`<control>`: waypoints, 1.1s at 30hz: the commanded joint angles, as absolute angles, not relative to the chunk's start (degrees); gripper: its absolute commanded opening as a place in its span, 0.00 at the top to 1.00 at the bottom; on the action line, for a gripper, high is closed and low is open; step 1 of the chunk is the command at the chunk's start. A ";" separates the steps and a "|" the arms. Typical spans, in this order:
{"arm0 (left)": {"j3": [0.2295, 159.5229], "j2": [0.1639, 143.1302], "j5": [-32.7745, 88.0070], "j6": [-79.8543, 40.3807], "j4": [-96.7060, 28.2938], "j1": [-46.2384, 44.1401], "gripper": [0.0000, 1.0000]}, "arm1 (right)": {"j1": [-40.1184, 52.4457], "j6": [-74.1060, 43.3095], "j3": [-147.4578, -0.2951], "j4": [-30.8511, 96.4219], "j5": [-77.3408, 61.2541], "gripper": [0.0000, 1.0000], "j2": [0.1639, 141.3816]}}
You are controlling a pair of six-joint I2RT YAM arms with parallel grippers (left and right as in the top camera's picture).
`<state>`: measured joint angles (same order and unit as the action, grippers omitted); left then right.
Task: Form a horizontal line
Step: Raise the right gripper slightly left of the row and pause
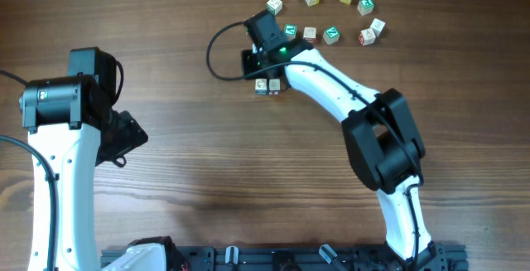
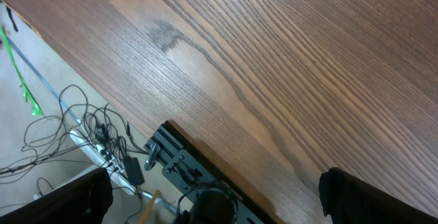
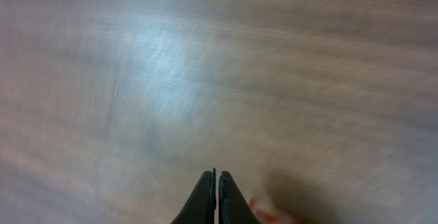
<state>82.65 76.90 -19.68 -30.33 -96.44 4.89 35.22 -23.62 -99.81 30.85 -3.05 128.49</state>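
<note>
The job looks only begun: a short row (image 1: 267,86) of little lettered cubes lies near the middle of the far half of the table, two of them showing side by side and touching, right under the tip of the right arm. Whether a third is hidden beneath the arm I cannot tell. A good many loose cubes (image 1: 331,34) sit scattered beyond it toward the far right, apart from the row and mostly from each other, so I judge most of the lining-up is yet to do. The right gripper (image 3: 216,195) hovers just over the row with its fingers pressed together and nothing between them; beside them its own camera catches a blurred red and white shape, perhaps a cube. The left gripper (image 1: 122,141) hangs well off to the left, spread wide and empty. The table (image 1: 190,213) is dark brown wood with a strong grain, bare apart from the cubes. A black rail (image 2: 198,162) runs along its near edge, and past it a pale floor shows with a tangle of cables (image 2: 75,125).
</note>
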 commanded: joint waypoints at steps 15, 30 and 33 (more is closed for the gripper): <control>82.39 75.96 -20.43 -30.48 -96.47 5.17 0.00 | 39.00 -25.67 -99.63 35.40 4.93 0.96 130.10; 82.39 75.96 -20.43 -30.48 -96.47 5.15 0.00 | 39.00 -27.03 -99.63 36.82 7.09 0.95 130.13; 82.39 75.96 -20.43 -30.48 -96.47 5.15 0.00 | 39.00 -27.09 -99.63 36.97 7.42 0.96 130.13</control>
<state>82.65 76.90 -19.68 -30.33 -96.44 4.89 39.07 -26.11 -99.79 36.84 5.69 128.70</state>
